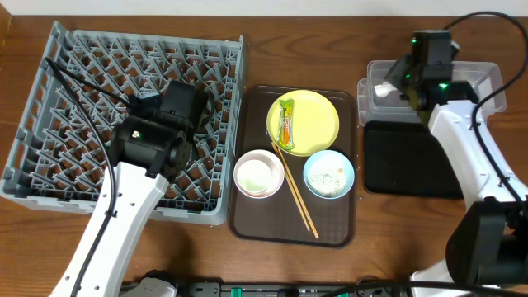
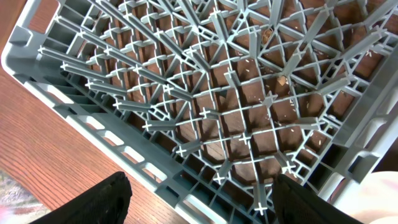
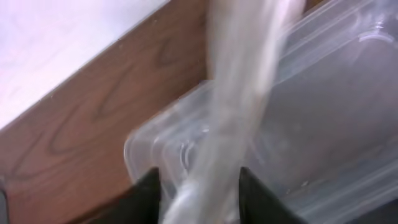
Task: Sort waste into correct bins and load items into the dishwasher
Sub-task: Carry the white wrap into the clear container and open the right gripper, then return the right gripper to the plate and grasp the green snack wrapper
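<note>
Left arm (image 1: 124, 210) comes up from the front edge of the worktop (image 1: 25, 239) and leans over the dish rack (image 1: 91, 74). Its wrist is above the rack's right half, pointing down. Left fingers (image 2: 109, 199) are wide apart with nothing between them, hanging over the pegs close to one rim of the rack.

Right arm (image 1: 466, 144) rises from the front right corner and reaches toward the back edge. Its wrist is bent over the left end of the clear box (image 1: 478, 78). The black tray (image 1: 412, 161) lies just in front of that box.

Right fingers (image 3: 144, 196) show a gap, and a pale blurred streak (image 3: 230, 93) runs down through it. It's too smeared to tell whether they're clamped on it or apart from it.

Overhead only:
- A crumpled white napkin (image 1: 381, 92) sits in the box's left end, right under the right wrist.
- The brown tray (image 1: 247, 223) sits mid-worktop, between the rack and the two bins.
- The yellow plate (image 1: 318, 124) is at the tray's back right, with the green-and-orange wrapper (image 1: 285, 122) lying on its left side.
- The white bowl (image 1: 259, 175) is front left and the blue bowl (image 1: 328, 175) front right; the blue bowl has white grains in it.
- The chopsticks (image 1: 295, 191) lie between the two bowls, running from the plate's rim toward the tray's front edge.

Left wrist only: small white flecks (image 2: 273, 115) lie on the wood under the rack's lattice.

Right wrist only: the box's rounded corner shows close up, with bare worktop behind it.
</note>
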{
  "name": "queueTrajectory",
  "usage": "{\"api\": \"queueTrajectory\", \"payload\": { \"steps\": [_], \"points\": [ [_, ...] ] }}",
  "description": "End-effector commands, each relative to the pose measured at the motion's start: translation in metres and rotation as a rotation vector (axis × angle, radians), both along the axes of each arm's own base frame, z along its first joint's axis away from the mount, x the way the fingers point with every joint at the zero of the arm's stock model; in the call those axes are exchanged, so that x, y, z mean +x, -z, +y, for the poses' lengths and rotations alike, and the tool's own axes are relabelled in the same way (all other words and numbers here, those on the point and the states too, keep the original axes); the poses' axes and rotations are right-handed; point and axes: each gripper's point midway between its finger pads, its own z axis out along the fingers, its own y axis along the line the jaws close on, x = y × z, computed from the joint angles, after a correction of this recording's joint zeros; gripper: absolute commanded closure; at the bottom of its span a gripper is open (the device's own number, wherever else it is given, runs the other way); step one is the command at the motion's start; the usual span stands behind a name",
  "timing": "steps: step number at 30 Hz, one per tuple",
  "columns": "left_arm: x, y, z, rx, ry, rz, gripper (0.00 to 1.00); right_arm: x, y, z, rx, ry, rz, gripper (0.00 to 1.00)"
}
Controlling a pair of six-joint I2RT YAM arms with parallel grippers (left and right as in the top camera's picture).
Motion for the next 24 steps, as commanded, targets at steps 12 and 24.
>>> {"api": "queueTrajectory", "payload": {
  "steps": [12, 24],
  "points": [
    [0.001, -0.005, 0.002, 0.003, -0.015, -0.012, 0.24, -0.006, 0.001, 0.122, 0.033, -0.586, -0.012, 0.46],
    [0.001, -0.005, 0.002, 0.003, -0.015, -0.012, 0.24, -0.058, 0.096, 0.235, -0.055, -0.81, 0.227, 0.42]
  ]
}}
